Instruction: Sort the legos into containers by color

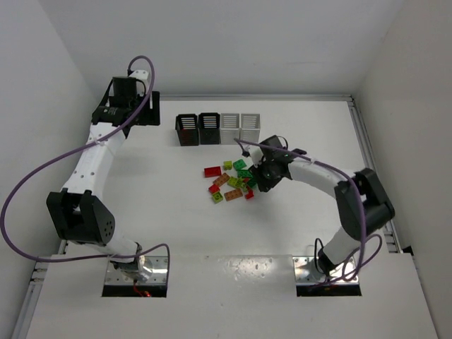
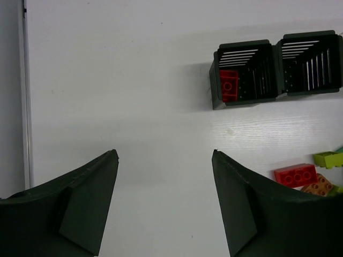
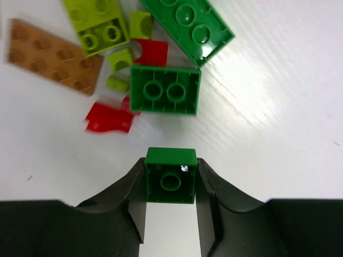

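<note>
My right gripper is shut on a small green lego, held underside up just above the table at the right edge of the lego pile. Beyond it lie another green lego, a long green one, a yellow-green one, an orange-tan plate and red pieces. Four bins stand in a row at the back: two black and two white. My left gripper is open and empty, hovering left of the bins. A red lego lies in the leftmost black bin.
The right arm reaches in from the right over the table. The left arm runs along the left wall. A raised rail edges the table on the right. A red lego lies at the pile's left end.
</note>
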